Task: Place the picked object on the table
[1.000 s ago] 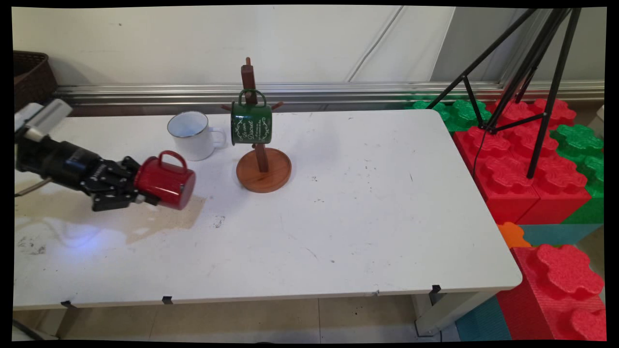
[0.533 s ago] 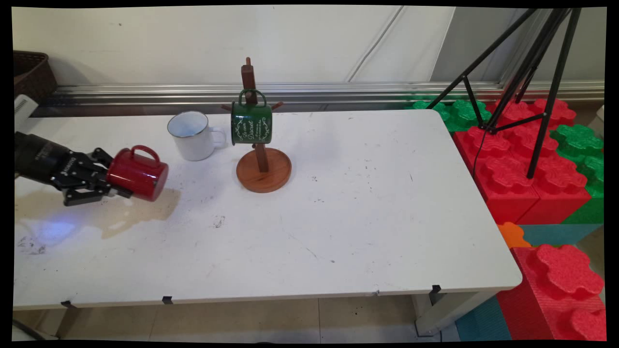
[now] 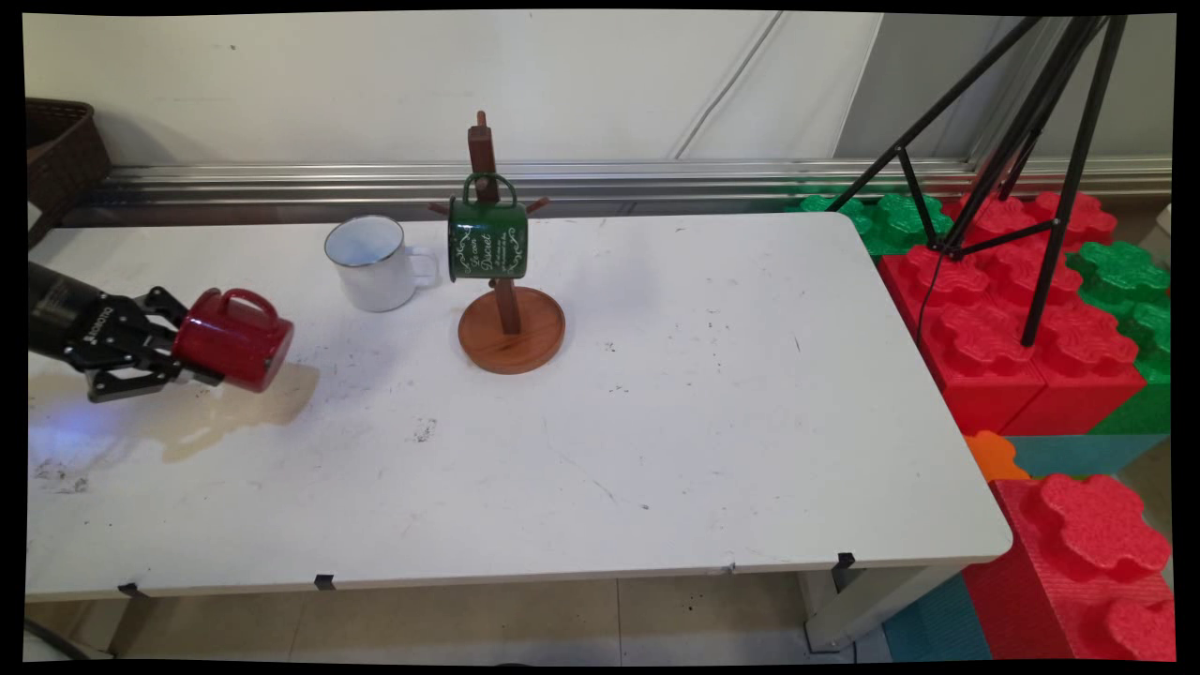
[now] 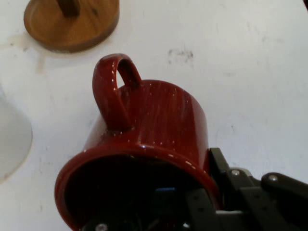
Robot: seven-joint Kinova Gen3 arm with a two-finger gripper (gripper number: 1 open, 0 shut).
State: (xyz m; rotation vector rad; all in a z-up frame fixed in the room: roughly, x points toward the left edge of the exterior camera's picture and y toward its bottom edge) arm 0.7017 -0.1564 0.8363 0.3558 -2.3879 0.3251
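My gripper (image 3: 183, 352) is shut on the rim of a red mug (image 3: 234, 337) and holds it on its side just above the table's left part, handle up, base pointing right. In the hand view the red mug (image 4: 144, 144) fills the centre, with one finger inside the mouth and one outside the wall. A white mug (image 3: 373, 262) stands upright behind it to the right. A green mug (image 3: 487, 239) hangs on the wooden mug tree (image 3: 509, 319), whose round base (image 4: 72, 21) shows at the top left of the hand view.
A dark wicker basket (image 3: 61, 150) sits at the back left. Red and green foam blocks (image 3: 1022, 309) and a black tripod (image 3: 1012, 141) stand right of the white table (image 3: 703, 422). A metal rail runs along the wall behind.
The gripper has carried the red mug leftward, away from the mug tree, and a little higher in the picture. The other mugs and the tree have not moved.
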